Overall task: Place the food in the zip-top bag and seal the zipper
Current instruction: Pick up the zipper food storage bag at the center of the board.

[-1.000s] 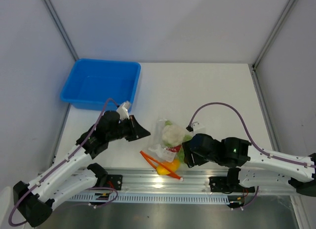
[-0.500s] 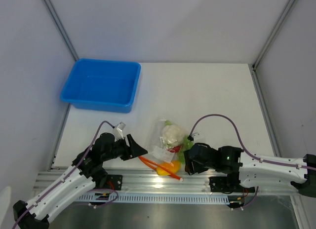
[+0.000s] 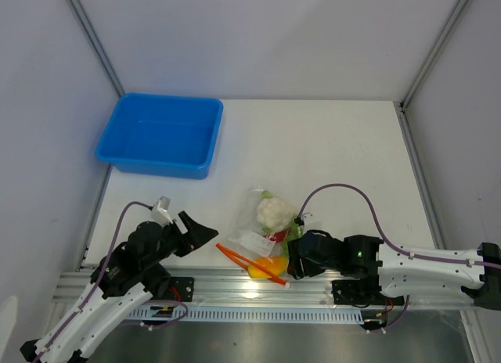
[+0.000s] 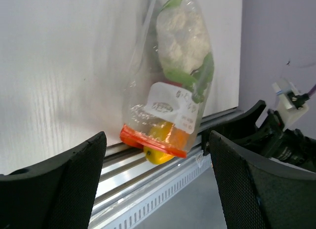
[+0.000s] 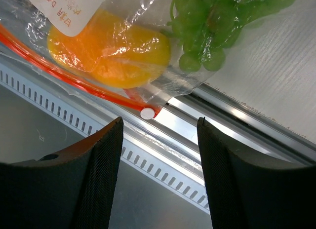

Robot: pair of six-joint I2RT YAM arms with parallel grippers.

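Parted jaws frame the zip-top bag [image 5: 140, 14] holding yellow-orange piece [image 5: 111, 54] and green grape bunch [image 5: 207, 26].

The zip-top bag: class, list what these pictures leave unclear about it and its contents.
Zipper: right wrist view's left edge cuts it off; too small in the top view; whether it is sealed throughout is unclear.
Chili pepper: only a bit of red shows; the white label and crinkled plastic cover the bag's middle.
Grape bunch: cut off by the right wrist view's top edge.
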